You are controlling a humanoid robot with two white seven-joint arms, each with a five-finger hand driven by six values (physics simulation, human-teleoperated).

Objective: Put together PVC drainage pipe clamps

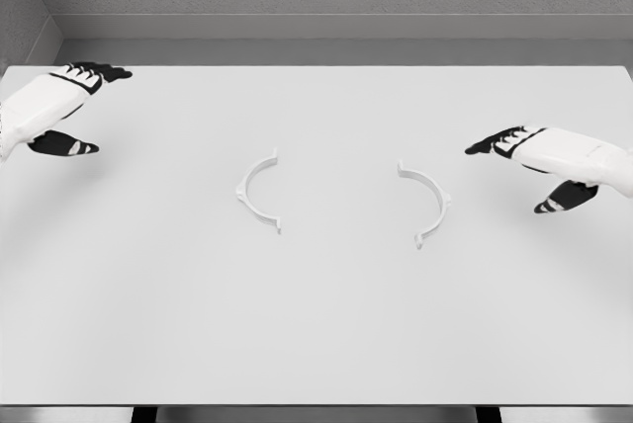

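Plainly, nothing has yet been grasped: two white half-ring clamp pieces lie flat on the white desk (316,344), well apart from each other and from both hands. The left clamp half (257,191) is seen just left of the desk's middle, its bow bulging toward nine o'clock and its open side turned to three o'clock. The right clamp half (427,202) lies right of the middle, bowed toward three o'clock with its open side facing nine o'clock, so the two hollows are turned toward each other across a bare gap. Each piece's ends run roughly along the twelve-to-six line.

The left robot hand (54,107) is held over the far left edge of the desk, fingers loosely extended and holding nothing; its clamp half lies from it toward four o'clock, well apart. The right robot hand (549,161) is held near the right edge, fingers likewise relaxed and empty, dark fingertips pointed toward nine o'clock; its clamp half lies from it at about eight o'clock, near but not touching.

The right robot hand is judged the nearer to its piece. The coming move is judged to turn on that short gap: a reach toward nine o'clock would meet the outer bow of the right clamp half first, while the left reach would be the longer one. Assembly is judged not yet begun
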